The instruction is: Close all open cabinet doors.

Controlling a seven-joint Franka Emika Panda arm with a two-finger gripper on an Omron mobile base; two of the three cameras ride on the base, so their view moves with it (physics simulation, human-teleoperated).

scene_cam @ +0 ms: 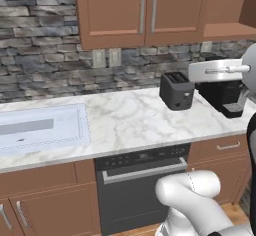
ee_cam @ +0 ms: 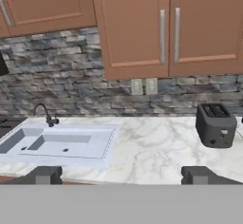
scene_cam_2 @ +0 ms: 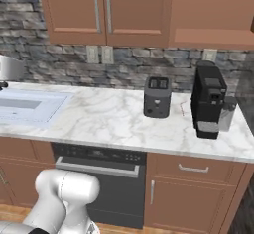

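Two reddish-brown cabinet doors (scene_cam: 112,10) (scene_cam: 177,7) hang shut side by side above the counter, their long silver bar handles (scene_cam: 142,7) meeting in the middle. The same pair shows as cabinet doors (scene_cam_2: 69,7) (scene_cam_2: 136,10) in the right base view and as cabinet doors (ee_cam: 133,23) (ee_cam: 209,23) in the hand view. Another cabinet door (ee_cam: 42,2) lies shut further left. Right of the pair is a plain brown face (scene_cam_2: 213,12) without handle, and a darker brown panel (scene_cam: 248,5) juts out at the corner; I cannot tell whether that is an open door. My gripper (ee_cam: 122,175) is open and holds nothing, well back from the wall.
On the marble counter (scene_cam: 130,125) stand a dark toaster (scene_cam: 176,91) and a black coffee machine (scene_cam_2: 209,101). A sink (ee_cam: 61,142) with a faucet (ee_cam: 45,114) sits to the left. A dishwasher (scene_cam: 142,185) and base cabinets (scene_cam_2: 193,193) lie below.
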